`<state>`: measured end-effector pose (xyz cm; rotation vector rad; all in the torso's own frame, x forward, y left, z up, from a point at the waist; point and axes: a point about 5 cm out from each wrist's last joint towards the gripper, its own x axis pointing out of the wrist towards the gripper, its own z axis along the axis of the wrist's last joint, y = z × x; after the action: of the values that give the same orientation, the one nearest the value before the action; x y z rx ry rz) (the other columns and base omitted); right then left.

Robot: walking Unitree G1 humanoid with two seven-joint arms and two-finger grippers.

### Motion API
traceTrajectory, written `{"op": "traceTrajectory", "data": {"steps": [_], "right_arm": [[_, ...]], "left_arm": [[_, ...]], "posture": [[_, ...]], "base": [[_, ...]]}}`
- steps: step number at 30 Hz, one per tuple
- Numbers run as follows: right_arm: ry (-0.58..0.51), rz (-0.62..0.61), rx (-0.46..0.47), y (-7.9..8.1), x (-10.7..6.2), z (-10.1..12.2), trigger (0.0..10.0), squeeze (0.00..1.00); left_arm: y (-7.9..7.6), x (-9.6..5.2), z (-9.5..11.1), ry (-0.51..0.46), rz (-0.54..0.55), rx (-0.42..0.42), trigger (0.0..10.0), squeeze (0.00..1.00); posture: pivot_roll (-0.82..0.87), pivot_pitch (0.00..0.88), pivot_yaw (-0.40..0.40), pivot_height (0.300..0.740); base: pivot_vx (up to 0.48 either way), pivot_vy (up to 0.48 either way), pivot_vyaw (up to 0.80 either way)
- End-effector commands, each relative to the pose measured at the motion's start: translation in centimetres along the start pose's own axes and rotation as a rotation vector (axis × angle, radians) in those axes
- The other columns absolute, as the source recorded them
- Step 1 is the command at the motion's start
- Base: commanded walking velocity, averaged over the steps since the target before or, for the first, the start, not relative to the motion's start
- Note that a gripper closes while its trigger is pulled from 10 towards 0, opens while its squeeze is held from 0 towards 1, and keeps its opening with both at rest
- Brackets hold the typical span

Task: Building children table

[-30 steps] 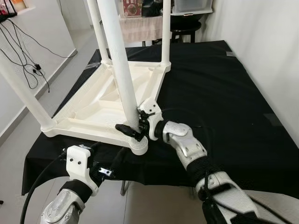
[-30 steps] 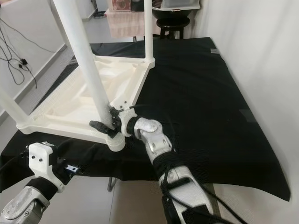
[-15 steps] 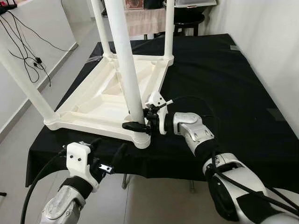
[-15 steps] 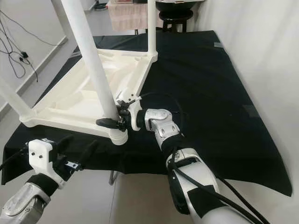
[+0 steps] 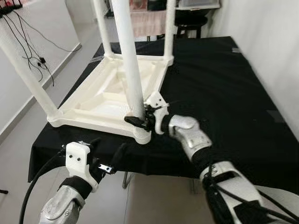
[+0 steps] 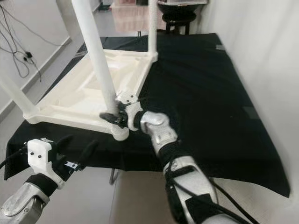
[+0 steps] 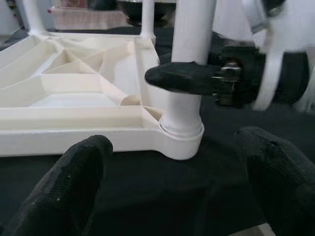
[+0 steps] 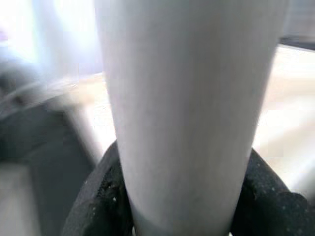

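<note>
A white children's table [image 5: 100, 100] lies upside down on the black-covered work table, its white legs pointing up. My right gripper [image 5: 139, 121] is shut on the near right leg [image 5: 131, 60] just above its corner socket [image 5: 141, 136]; in the right wrist view both black fingers [image 8: 98, 196] hug the white leg [image 8: 187, 108]. My left gripper [image 5: 108, 154] hangs open below the table's front edge, apart from the tabletop. In the left wrist view its fingertips [image 7: 69, 182] frame the corner socket [image 7: 181, 137] from a short way off.
The black cloth [image 5: 224, 84] spreads wide to the right of the white table. A white wall runs along the right side. Cables [image 5: 32, 51] hang down the wall at the left. A dark stool [image 5: 189, 25] and a covered stand sit beyond the far edge.
The camera shifted a little. My right wrist has turned about the leg it grips. The left gripper stays in place.
</note>
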<state>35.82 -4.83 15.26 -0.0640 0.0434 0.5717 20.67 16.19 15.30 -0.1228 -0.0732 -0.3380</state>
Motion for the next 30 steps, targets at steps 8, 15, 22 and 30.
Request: {"op": "traceTrajectory", "data": {"steps": [8, 15, 22, 30], "right_arm": [[0.021, 0.048, -0.078, 2.7, 0.3, -1.7, 0.0, 0.0], [0.047, 0.036, -0.113, 1.3, 0.8, -0.8, 10.0, 0.27], [-0.068, 0.327, -0.048, 0.9, 0.7, 2.4, 10.0, 0.65], [-0.062, 0.64, -0.113, 0.1, 0.6, 3.0, 10.0, 0.0]], "left_arm": [[-0.1, 0.4, -0.5, 0.016, -0.012, -0.019, 10.0, 0.0], [-0.2, 0.5, -0.6, 0.001, 0.012, -0.018, 10.0, 0.0], [-0.3, 0.7, -0.8, 0.003, 0.004, -0.024, 10.0, 0.0], [-0.4, 0.7, -0.9, 0.002, 0.002, -0.026, 10.0, 0.0]], "posture": [[0.03, 0.083, 0.036, 0.74], [0.04, 0.067, 0.018, 0.74], [0.03, 0.053, 0.022, 0.74], [0.04, 0.049, 0.02, 0.74]], "base": [[0.0, 0.0, 0.0], [0.0, 0.0, 0.0], [0.0, 0.0, 0.0], [0.0, 0.0, 0.0]]}}
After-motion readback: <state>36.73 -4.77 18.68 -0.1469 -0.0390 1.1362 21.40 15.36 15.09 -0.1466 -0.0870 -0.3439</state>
